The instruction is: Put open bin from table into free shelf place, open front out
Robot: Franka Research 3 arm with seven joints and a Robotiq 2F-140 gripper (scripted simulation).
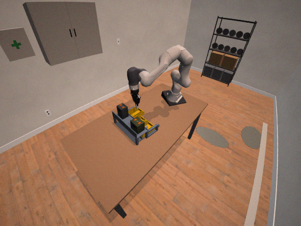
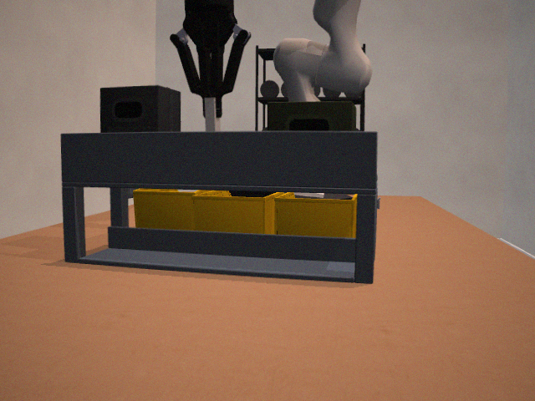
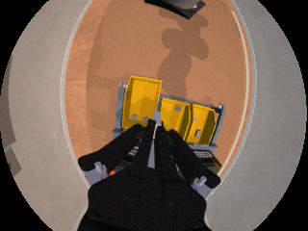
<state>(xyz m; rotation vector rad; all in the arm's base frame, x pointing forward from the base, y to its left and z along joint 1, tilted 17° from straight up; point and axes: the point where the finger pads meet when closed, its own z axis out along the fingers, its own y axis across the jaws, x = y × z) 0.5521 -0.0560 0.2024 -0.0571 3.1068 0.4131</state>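
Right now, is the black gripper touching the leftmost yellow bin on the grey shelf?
No. In the exterior view the shut gripper's tips show above the shelf's top board; the wrist view shows them over the yellow bin.

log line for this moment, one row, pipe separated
gripper: shut on a thin grey piece | position: above shelf unit, over the bins | yellow bins: three in row | leftmost bin: juts out further

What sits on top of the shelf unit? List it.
Two dark boxes: one black, one olive, on the shelf unit's top board. The board hides their bottoms from the exterior view.
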